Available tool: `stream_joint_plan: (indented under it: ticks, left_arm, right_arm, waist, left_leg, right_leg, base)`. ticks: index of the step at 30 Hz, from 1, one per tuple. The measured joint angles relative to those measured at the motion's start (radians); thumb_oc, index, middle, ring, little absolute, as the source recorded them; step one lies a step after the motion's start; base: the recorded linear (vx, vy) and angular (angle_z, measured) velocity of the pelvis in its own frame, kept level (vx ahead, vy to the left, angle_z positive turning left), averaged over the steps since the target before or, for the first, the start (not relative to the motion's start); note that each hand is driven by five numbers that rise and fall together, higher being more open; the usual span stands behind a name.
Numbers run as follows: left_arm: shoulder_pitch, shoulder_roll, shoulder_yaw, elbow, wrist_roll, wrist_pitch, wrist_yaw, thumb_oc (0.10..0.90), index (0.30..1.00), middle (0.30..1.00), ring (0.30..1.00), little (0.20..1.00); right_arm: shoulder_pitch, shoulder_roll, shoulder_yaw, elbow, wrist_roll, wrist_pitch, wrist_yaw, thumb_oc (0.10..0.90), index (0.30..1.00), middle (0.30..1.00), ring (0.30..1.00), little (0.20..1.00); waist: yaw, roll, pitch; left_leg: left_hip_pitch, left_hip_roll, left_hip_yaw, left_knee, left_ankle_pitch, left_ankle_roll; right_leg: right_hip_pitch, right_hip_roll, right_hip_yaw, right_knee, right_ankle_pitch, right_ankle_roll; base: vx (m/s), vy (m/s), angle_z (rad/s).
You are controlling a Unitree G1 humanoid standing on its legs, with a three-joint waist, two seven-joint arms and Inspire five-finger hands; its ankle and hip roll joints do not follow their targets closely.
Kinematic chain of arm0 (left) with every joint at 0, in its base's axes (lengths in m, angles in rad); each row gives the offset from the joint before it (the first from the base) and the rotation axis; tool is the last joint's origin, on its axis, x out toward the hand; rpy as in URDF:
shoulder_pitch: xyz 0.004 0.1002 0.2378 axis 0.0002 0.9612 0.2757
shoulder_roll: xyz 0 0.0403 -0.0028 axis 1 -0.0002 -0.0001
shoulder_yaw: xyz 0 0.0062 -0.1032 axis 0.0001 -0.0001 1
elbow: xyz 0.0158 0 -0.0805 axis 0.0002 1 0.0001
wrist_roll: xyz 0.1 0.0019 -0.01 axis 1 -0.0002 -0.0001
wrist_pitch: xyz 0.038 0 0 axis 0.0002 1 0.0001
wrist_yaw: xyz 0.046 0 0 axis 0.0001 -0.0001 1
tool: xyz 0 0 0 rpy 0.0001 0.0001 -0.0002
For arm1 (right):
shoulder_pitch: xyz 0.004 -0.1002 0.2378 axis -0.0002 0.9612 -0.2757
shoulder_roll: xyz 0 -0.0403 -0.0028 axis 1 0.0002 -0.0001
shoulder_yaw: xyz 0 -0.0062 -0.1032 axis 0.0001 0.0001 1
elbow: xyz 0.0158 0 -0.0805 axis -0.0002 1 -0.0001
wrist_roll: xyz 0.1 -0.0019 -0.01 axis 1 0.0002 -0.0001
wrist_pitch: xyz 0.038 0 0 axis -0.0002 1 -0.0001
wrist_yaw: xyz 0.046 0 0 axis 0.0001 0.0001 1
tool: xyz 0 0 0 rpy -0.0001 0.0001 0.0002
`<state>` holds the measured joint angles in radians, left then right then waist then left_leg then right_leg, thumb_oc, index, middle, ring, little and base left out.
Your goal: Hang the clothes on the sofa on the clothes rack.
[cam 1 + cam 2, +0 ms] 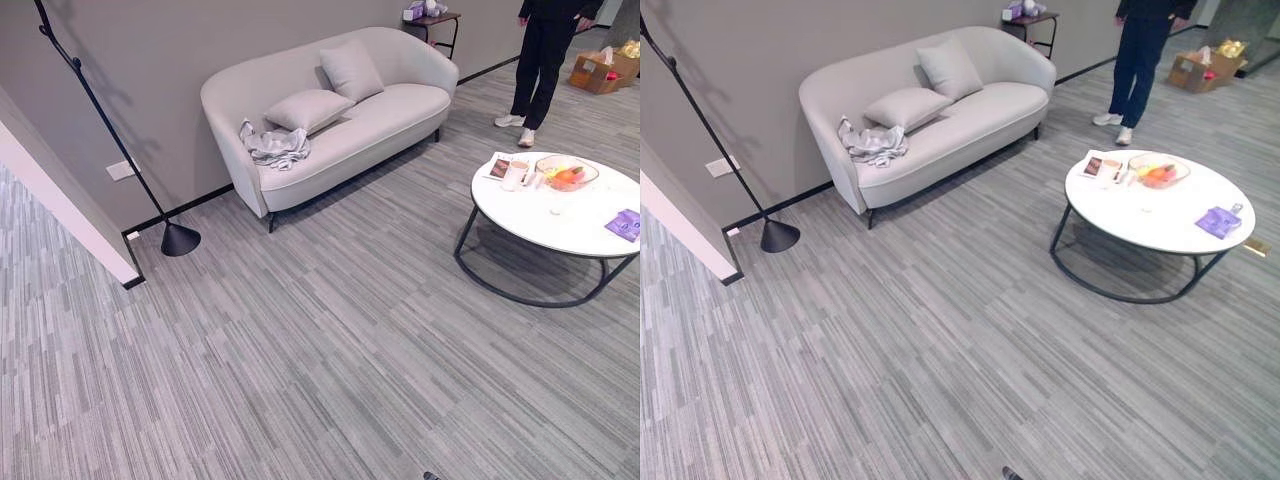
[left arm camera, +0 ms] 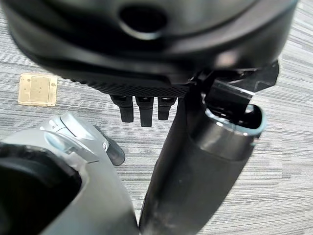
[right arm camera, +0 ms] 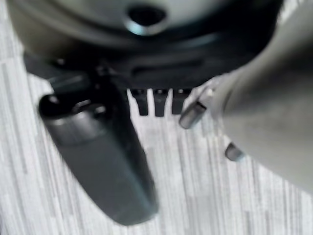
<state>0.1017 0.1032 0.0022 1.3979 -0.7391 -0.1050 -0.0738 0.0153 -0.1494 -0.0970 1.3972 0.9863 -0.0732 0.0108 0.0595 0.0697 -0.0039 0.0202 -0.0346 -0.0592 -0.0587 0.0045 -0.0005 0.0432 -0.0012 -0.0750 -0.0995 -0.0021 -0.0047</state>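
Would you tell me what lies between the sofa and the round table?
Bare grey carpet alone, in both eye views: nothing stands between the sofa and the round table.

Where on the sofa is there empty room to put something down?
The sofa's seat is bare at the end nearer the person, past the two cushions. The other end is crowded: the grey clothes lie crumpled there, right beside the lower cushion.
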Motion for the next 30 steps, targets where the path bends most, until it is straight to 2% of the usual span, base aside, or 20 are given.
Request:
stream_joint_plan:
  ticks: [5, 8, 9, 10, 11, 12, 13, 14, 16, 18, 19, 20, 21, 22, 24, 25, 26, 27, 28, 30]
  left_arm:
    - [-0.010, 0.008, -0.001, 0.000, 0.021, 0.000, -0.001, 0.800, 0.900, 0.900, 0.900, 0.900]
    - [-0.039, 0.012, -0.009, 0.001, 0.034, 0.001, -0.001, 0.800, 0.900, 0.900, 0.900, 0.900]
    - [-0.064, 0.014, -0.014, -0.003, 0.034, 0.000, -0.001, 0.800, 0.900, 0.900, 0.900, 0.900]
    - [-0.080, 0.014, -0.022, -0.002, 0.034, 0.001, 0.000, 0.800, 0.900, 0.900, 0.900, 0.900]
    - [-0.094, 0.017, -0.027, -0.002, 0.035, 0.001, 0.000, 0.800, 0.900, 0.900, 0.900, 0.900]
    - [-0.120, 0.023, -0.029, 0.000, 0.036, 0.001, 0.000, 0.800, 0.900, 0.900, 0.900, 0.900]
    - [-0.139, 0.029, -0.033, 0.006, 0.037, 0.001, 0.001, 0.800, 0.900, 0.900, 0.900, 0.900]
    - [-0.145, 0.038, -0.040, 0.009, 0.043, -0.001, 0.002, 0.800, 0.900, 0.900, 0.900, 0.900]
    - [-0.143, 0.041, -0.030, 0.002, 0.055, -0.002, 0.003, 0.800, 0.900, 0.900, 0.900, 0.900]
    - [-0.137, 0.039, -0.023, 0.002, 0.076, -0.005, 0.007, 0.800, 0.900, 0.900, 0.900, 0.900]
    - [-0.139, 0.044, -0.025, 0.003, 0.077, -0.008, 0.007, 0.800, 0.900, 0.900, 0.900, 0.900]
    - [-0.146, 0.056, -0.031, 0.040, 0.090, -0.001, 0.009, 0.800, 0.900, 0.900, 0.900, 0.900]
    - [-0.143, 0.060, -0.032, 0.057, 0.096, 0.000, 0.020, 0.800, 0.900, 0.900, 0.900, 0.900]
    - [-0.121, 0.066, -0.030, 0.054, 0.102, -0.002, 0.023, 0.800, 0.900, 0.900, 0.900, 0.900]
    - [-0.101, 0.084, -0.031, 0.057, 0.115, -0.001, 0.023, 0.800, 0.900, 0.900, 0.900, 0.900]
    - [-0.097, 0.094, -0.025, 0.070, 0.116, -0.010, 0.025, 0.800, 0.900, 0.900, 0.900, 0.900]
    - [-0.084, 0.111, -0.022, 0.075, 0.116, -0.012, 0.027, 0.800, 0.900, 0.900, 0.900, 0.900]
    - [-0.082, 0.071, -0.025, 0.074, 0.117, -0.017, 0.027, 0.800, 0.900, 0.900, 0.900, 0.900]
    - [-0.080, 0.039, -0.035, 0.063, 0.119, -0.030, 0.027, 0.800, 0.900, 0.900, 0.900, 0.900]
    - [-0.085, 0.023, -0.031, 0.033, 0.116, -0.034, 0.008, 0.800, 0.900, 0.900, 0.900, 0.900]
  right_arm:
    - [-0.001, -0.005, 0.000, -0.001, -0.001, 0.018, 0.009, 0.800, 0.900, 0.900, 0.900, 0.900]
    - [-0.023, -0.006, 0.002, -0.014, -0.005, 0.018, 0.011, 0.800, 0.900, 0.900, 0.900, 0.900]
    - [-0.032, 0.001, 0.006, -0.032, -0.012, 0.019, 0.011, 0.800, 0.900, 0.900, 0.900, 0.900]
    - [-0.051, -0.001, 0.017, -0.040, -0.026, 0.017, 0.012, 0.800, 0.900, 0.900, 0.900, 0.900]
    - [-0.069, -0.002, 0.028, -0.042, -0.028, 0.016, 0.013, 0.800, 0.900, 0.900, 0.900, 0.900]
    - [-0.085, -0.002, 0.030, -0.060, -0.029, 0.016, 0.016, 0.800, 0.900, 0.900, 0.900, 0.900]
    - [-0.097, 0.000, 0.030, -0.079, -0.030, 0.018, 0.019, 0.800, 0.900, 0.900, 0.900, 0.900]
    - [-0.086, 0.002, 0.030, -0.089, -0.030, 0.016, 0.021, 0.800, 0.900, 0.900, 0.900, 0.900]
    - [-0.067, -0.005, 0.029, -0.103, -0.030, 0.009, 0.022, 0.800, 0.900, 0.900, 0.900, 0.900]
    - [-0.036, -0.012, 0.009, -0.107, -0.030, -0.007, 0.011, 0.800, 0.900, 0.900, 0.900, 0.900]
    - [-0.033, -0.013, 0.002, -0.098, -0.030, -0.009, 0.009, 0.800, 0.900, 0.900, 0.900, 0.900]
    - [-0.031, -0.024, -0.034, -0.069, -0.031, -0.010, 0.009, 0.800, 0.900, 0.900, 0.900, 0.900]
    - [-0.021, -0.033, -0.048, -0.067, -0.035, -0.006, 0.009, 0.800, 0.900, 0.900, 0.900, 0.900]
    - [-0.010, -0.041, -0.045, -0.075, -0.039, -0.005, 0.010, 0.800, 0.900, 0.900, 0.900, 0.900]
    - [0.007, -0.027, -0.040, -0.075, -0.040, 0.002, 0.015, 0.800, 0.900, 0.900, 0.900, 0.900]
    - [0.019, -0.012, 0.006, -0.066, -0.057, 0.015, 0.019, 0.800, 0.900, 0.900, 0.900, 0.900]
    - [0.039, 0.003, 0.042, -0.067, -0.073, 0.024, 0.029, 0.800, 0.900, 0.900, 0.900, 0.900]
    - [0.046, -0.013, 0.056, -0.060, -0.088, 0.024, 0.031, 0.800, 0.900, 0.900, 0.900, 0.900]
    - [0.024, -0.059, 0.140, -0.040, -0.154, 0.028, 0.031, 0.800, 0.900, 0.900, 0.900, 0.900]
    - [0.003, -0.085, 0.196, -0.096, -0.220, 0.018, 0.040, 0.800, 0.900, 0.900, 0.900, 0.900]
  waist:
    - [-0.002, -0.011, 0.009]
    - [-0.010, -0.011, 0.049]
    - [-0.012, -0.014, 0.068]
    - [-0.015, -0.002, 0.087]
    - [-0.020, -0.004, 0.106]
    - [-0.025, -0.010, 0.135]
    - [-0.022, -0.012, 0.161]
    - [-0.026, -0.023, 0.158]
    - [-0.029, -0.037, 0.155]
    - [-0.021, -0.041, 0.137]
    - [-0.011, -0.044, 0.132]
    - [-0.024, -0.050, 0.121]
    - [-0.028, -0.055, 0.115]
    - [-0.030, -0.052, 0.115]
    - [-0.049, -0.058, 0.102]
    - [-0.049, -0.067, 0.080]
    - [-0.058, -0.074, 0.049]
    - [-0.053, -0.050, 0.022]
    - [-0.044, -0.034, 0.009]
    - [-0.024, -0.036, -0.003]
  left_leg:
    - [0.012, -0.001, 0.000, -0.013, 0.001, 0.002]
    - [0.021, 0.001, -0.004, -0.017, 0.007, 0.020]
    - [0.023, -0.005, 0.003, -0.017, 0.006, 0.022]
    - [0.026, 0.006, 0.017, -0.018, 0.007, 0.025]
    - [0.027, 0.014, 0.028, -0.019, 0.009, 0.031]
    - [0.040, 0.013, 0.038, -0.018, 0.008, 0.046]
    - [0.056, 0.011, 0.045, -0.016, -0.005, 0.065]
    - [0.057, -0.005, 0.048, -0.010, -0.016, 0.071]
    - [0.066, -0.027, 0.049, -0.017, -0.019, 0.076]
    - [0.063, -0.038, 0.047, -0.018, -0.024, 0.074]
    - [0.072, -0.037, 0.050, -0.020, -0.028, 0.058]
    - [0.066, -0.047, 0.033, -0.018, -0.043, 0.049]
    - [0.075, -0.050, 0.017, -0.019, -0.051, 0.052]
    - [0.104, -0.031, 0.019, -0.023, -0.052, 0.044]
    - [0.153, 0.006, 0.013, -0.030, -0.085, 0.001]
    - [0.171, 0.037, 0.000, -0.030, -0.112, -0.029]
    - [0.184, 0.067, -0.018, -0.030, -0.131, -0.053]
    - [0.190, 0.123, -0.034, -0.025, -0.132, -0.079]
    - [0.173, 0.176, -0.060, 0.023, -0.129, -0.091]
    - [0.144, 0.211, -0.067, 0.108, -0.113, -0.114]
  right_leg:
    - [0.006, -0.001, 0.000, 0.000, -0.001, 0.001]
    - [-0.028, -0.001, -0.003, 0.085, -0.026, 0.017]
    - [-0.056, -0.002, -0.007, 0.138, -0.034, 0.029]
    - [-0.114, -0.002, -0.020, 0.248, -0.053, 0.058]
    - [-0.167, -0.010, -0.046, 0.356, -0.067, 0.080]
    - [-0.230, -0.034, -0.091, 0.505, -0.078, 0.112]
    - [-0.305, -0.079, -0.135, 0.652, -0.089, 0.154]
    - [-0.358, -0.145, -0.181, 0.741, -0.113, 0.199]
    - [-0.357, -0.218, -0.225, 0.668, -0.121, 0.178]
    - [-0.335, -0.266, -0.225, 0.440, -0.103, 0.147]
    - [-0.346, -0.289, -0.201, 0.379, -0.088, 0.161]
    - [-0.331, -0.338, -0.140, 0.189, -0.016, 0.182]
    - [-0.311, -0.364, -0.111, 0.064, 0.029, 0.186]
    - [-0.301, -0.373, -0.112, 0.017, 0.069, 0.180]
    - [-0.269, -0.344, -0.122, 0.017, 0.121, 0.183]
    - [-0.246, -0.301, -0.144, 0.048, 0.134, 0.187]
    - [-0.229, -0.260, -0.117, 0.060, 0.184, 0.152]
    - [-0.226, -0.201, -0.137, 0.082, 0.190, 0.142]
    - [-0.217, -0.162, -0.146, 0.096, 0.181, 0.111]
    - [-0.207, -0.106, -0.157, 0.097, 0.148, 0.076]
  base:
    - [0.02, 0.077, -0.01]
    - [-0.05, 0.081, -0.09]
    - [-0.04, 0.117, -0.29]
    - [-0.01, 0.117, -0.39]
    - [0.09, 0.067, -0.39]
    - [0.15, -0.007, -0.27]
    - [0.14, -0.044, -0.13]
    - [0.19, -0.162, -0.01]
    - [0.14, -0.127, 0.13]
    - [0.26, -0.175, 0.16]
    - [0.48, -0.281, 0.18]
    - [0.38, -0.191, 0.13]
    - [0.42, -0.222, 0.14]
    - [0.50, -0.323, 0.02]
    - [0.47, -0.328, 0.15]
    - [0.45, -0.377, 0.43]
    - [0.31, -0.274, 0.45]
    - [0.40, -0.392, 0.34]
    - [0.26, -0.330, -0.02]
    - [0.32, -0.381, -0.14]
